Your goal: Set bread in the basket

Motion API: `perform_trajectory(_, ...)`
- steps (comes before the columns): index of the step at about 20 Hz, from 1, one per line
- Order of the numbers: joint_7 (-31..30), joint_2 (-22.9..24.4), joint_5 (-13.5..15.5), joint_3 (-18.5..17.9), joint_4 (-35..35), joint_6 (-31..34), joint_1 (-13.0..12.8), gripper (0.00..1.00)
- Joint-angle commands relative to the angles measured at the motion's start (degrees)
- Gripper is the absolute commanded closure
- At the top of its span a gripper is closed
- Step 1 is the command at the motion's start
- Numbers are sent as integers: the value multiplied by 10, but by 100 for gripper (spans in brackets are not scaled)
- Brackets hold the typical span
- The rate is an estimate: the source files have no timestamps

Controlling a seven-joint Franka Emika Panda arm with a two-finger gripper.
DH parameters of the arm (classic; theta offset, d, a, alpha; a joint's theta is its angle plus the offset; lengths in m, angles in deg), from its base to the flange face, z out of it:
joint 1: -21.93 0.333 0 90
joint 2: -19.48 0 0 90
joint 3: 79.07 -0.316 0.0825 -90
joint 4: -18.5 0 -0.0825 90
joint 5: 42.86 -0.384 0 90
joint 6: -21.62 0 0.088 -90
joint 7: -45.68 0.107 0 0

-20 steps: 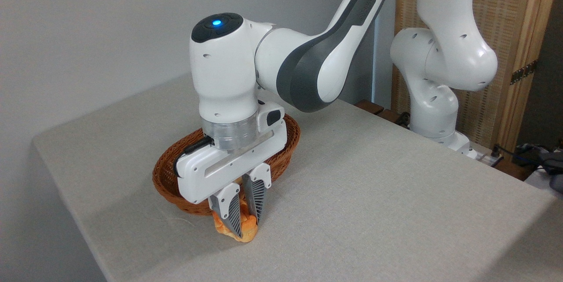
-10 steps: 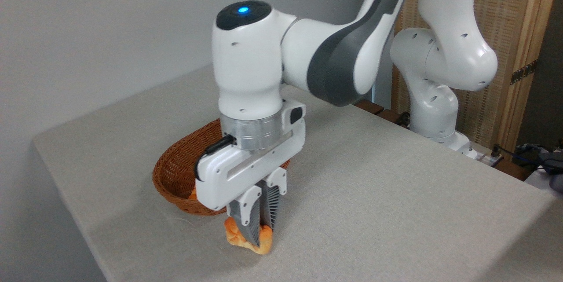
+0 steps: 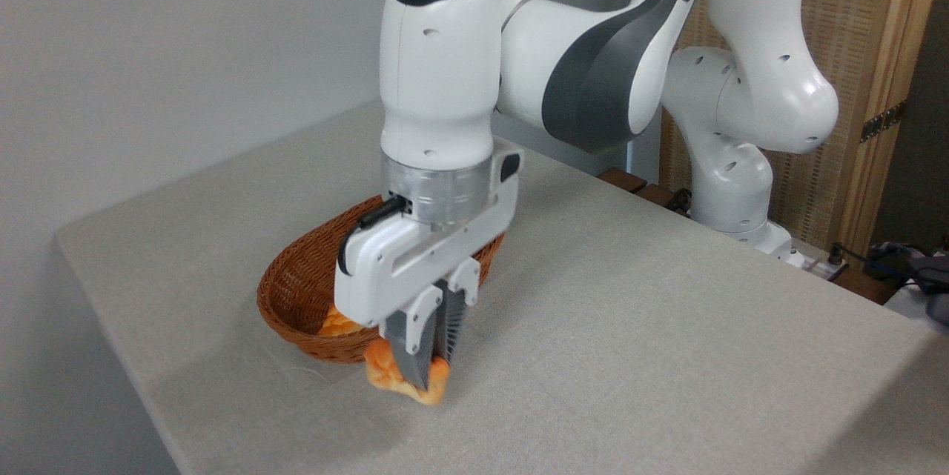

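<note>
Bread (image 3: 404,379) now hangs clamped in our gripper (image 3: 428,375), raised off the table (image 3: 667,327) since a second ago; the basket (image 3: 296,290) sits just behind and left, so next we carry it over the rim.

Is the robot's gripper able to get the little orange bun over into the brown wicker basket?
Probably yes. The gripper is shut on the small knobbly orange bun, right beside the oval brown wicker basket, and nothing stands between them.
</note>
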Motion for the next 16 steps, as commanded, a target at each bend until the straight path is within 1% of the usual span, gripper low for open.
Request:
perform_trajectory(1,-70,10,18,25,27,49,-9,77)
perform_trajectory(5,-159,13,18,63,39,73,-10,77)
perform_trajectory(6,-196,15,21,77,39,74,-10,77)
perform_trajectory(7,-215,18,21,85,39,75,-10,77)
perform_trajectory(8,-258,20,21,102,39,75,-10,77)
perform_trajectory(9,-281,20,21,111,39,75,-10,77)
perform_trajectory(10,-322,20,21,129,39,75,-10,77)
perform_trajectory(11,-342,20,21,137,39,75,-10,77)
perform_trajectory(14,-471,20,19,175,39,76,-10,76)
perform_trajectory(16,-574,21,18,193,39,76,-10,73)
